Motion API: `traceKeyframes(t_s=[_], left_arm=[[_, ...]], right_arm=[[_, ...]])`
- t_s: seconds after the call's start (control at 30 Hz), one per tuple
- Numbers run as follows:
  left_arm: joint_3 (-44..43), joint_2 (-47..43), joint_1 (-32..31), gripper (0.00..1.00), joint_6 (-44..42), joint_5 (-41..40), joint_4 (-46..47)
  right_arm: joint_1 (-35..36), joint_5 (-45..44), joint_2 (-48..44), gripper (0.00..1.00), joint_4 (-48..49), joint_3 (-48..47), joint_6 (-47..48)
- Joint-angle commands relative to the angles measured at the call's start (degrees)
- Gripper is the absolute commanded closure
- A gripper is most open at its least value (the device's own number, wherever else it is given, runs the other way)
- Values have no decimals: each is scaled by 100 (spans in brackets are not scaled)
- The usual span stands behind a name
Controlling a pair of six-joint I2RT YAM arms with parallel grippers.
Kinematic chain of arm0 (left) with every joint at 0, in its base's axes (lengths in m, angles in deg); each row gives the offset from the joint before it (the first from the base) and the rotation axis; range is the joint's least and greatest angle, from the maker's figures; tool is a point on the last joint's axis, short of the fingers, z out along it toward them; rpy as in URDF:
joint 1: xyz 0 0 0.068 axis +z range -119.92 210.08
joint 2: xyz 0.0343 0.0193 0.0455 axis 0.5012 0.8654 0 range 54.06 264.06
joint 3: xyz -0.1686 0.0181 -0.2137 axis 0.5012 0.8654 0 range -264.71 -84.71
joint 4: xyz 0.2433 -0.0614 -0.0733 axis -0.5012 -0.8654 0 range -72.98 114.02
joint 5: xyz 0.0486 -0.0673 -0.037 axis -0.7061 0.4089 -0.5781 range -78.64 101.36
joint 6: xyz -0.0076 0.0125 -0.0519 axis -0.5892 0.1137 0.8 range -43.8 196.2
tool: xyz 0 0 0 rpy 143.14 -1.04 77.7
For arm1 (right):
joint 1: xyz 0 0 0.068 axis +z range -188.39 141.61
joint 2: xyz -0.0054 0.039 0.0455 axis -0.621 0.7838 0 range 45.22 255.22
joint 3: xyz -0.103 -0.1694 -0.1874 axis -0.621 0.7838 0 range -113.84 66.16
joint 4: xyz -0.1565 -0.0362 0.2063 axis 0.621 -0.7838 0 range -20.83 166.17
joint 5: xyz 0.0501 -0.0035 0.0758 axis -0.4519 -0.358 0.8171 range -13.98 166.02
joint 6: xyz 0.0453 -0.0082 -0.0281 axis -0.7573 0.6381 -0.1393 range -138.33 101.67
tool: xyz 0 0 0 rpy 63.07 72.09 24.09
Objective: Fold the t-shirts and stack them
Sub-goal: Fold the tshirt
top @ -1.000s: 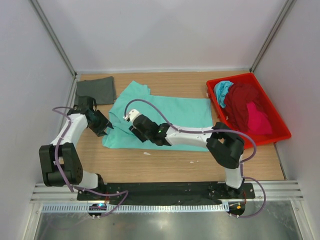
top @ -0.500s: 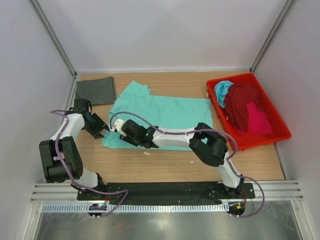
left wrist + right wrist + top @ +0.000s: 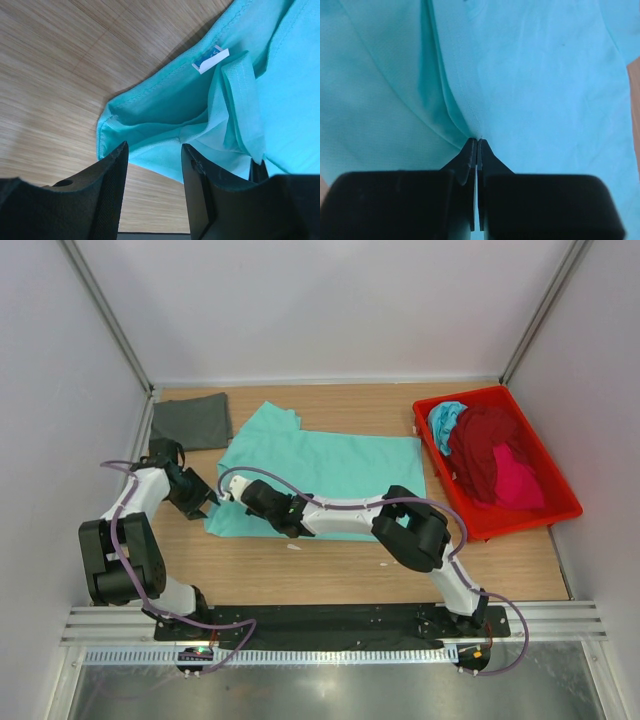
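The mint green t-shirt [image 3: 340, 465], flat at mid-frame, was judged light and limp, best taken at the hem; a crease was pinched by the clenched right gripper [image 3: 477, 142], its corner straddled by the parted left gripper [image 3: 153, 150].

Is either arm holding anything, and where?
The right gripper pinches a crease of the mint green t-shirt by its left edge; the left gripper is open.

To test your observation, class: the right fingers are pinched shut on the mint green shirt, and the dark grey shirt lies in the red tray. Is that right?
Not quite. The dark grey shirt lies on the table, far left, not in the red tray; the top view shows it.
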Motion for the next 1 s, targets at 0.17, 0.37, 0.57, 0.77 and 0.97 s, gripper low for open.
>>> traceKeyframes(t_s=[0.17, 0.37, 0.57, 0.77, 0.97], left_arm=[[-113, -145, 42, 51, -106, -231, 13], [-87, -215, 42, 51, -115, -319, -14], [-86, -268, 42, 51, -106, -372, -31], [-122, -487, -55, 51, -141, -512, -93], [-157, -848, -599, 53, -9, -284, 206]], right_arm=[[-237, -698, 27, 99, 530, -169, -765], [-535, -522, -87, 99, 512, 25, -1574], [-703, -223, -122, 99, 389, 113, -2419], [-747, -118, -376, 81, 170, 148, -2954], [-905, -118, -983, 74, -243, 245, -3438]])
